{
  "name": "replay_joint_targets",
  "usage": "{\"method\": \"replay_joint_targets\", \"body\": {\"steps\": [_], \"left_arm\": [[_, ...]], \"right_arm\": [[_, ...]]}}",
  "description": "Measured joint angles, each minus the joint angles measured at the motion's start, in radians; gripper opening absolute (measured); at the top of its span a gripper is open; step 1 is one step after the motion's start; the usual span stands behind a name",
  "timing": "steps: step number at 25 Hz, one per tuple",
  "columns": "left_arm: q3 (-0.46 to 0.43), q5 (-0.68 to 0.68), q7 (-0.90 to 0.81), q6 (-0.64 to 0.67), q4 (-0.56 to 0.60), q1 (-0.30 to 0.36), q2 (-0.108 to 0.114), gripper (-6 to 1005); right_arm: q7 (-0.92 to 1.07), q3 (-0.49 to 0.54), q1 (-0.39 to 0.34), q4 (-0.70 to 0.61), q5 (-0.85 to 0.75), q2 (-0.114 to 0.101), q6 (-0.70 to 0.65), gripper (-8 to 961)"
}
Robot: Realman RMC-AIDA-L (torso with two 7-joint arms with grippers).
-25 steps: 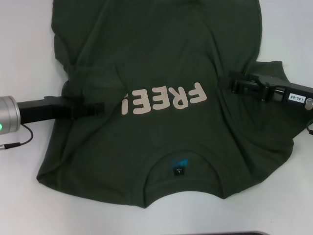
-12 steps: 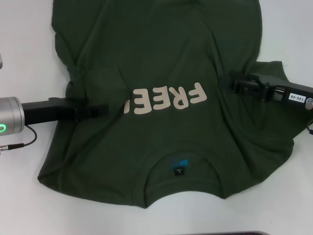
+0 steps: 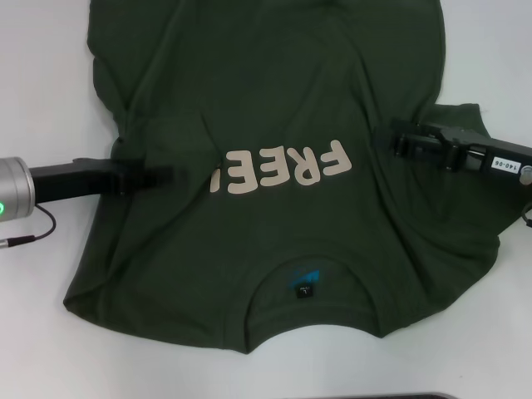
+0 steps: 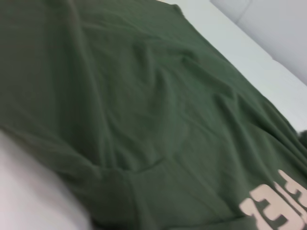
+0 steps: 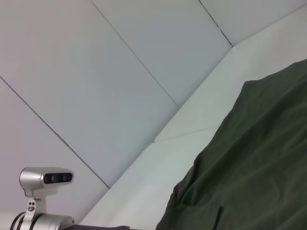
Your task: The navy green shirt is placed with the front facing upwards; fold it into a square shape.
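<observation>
Across a white table [image 3: 41,83] the navy green shirt [image 3: 266,91] is spread front up, covering most of the surface seen in the head view. Its collar [image 3: 303,270] is turned toward 6 o'clock and its hem runs out of view at 12 o'clock. A pale "FREE!" print [image 3: 278,170] is shown upside down near the middle, partly hidden by a fold at its 9 o'clock end. A small dark neck label [image 3: 305,290] is seen inside the collar. Pale wall panels [image 5: 96,72] are seen behind the table in the right wrist view, and a silver camera head [image 5: 45,178] is visible in that picture's lower corner.

From 9 o'clock the left gripper [image 3: 162,177] is reached in over the cloth, just beside the bunched fold at the left sleeve; whether its fingers are apart or together cannot be told. From 3 o'clock the right gripper [image 3: 403,143] is held above the cloth at the right sleeve, and its fingers cannot be made out either. Wrinkled green cloth and part of the print are shown in the left wrist view.
</observation>
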Motion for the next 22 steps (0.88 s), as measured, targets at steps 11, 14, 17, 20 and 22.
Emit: {"method": "replay_joint_targets", "body": {"steps": [11,14,17,20,22], "left_arm": [[0.008,0.004,-0.012,-0.003,0.003,-0.005,0.005,521],[0.009,0.004,-0.015,-0.004,0.004,-0.007,0.006,400],[0.01,0.004,-0.015,-0.007,0.002,-0.01,0.006,127],[0.011,0.004,-0.015,-0.008,-0.003,-0.013,0.006,101],[0.011,0.004,-0.015,-0.008,-0.003,-0.015,0.006,84]], "right_arm": [[0.0,0.007,0.001,0.0,0.0,0.0,-0.003,884],[0.0,0.013,0.002,0.0,0.0,0.0,-0.003,884],[0.0,0.017,0.003,0.0,0.0,0.0,-0.004,884],[0.0,0.019,0.004,0.0,0.0,0.0,-0.008,884],[0.0,0.02,0.005,0.0,0.0,0.0,-0.009,884]]}}
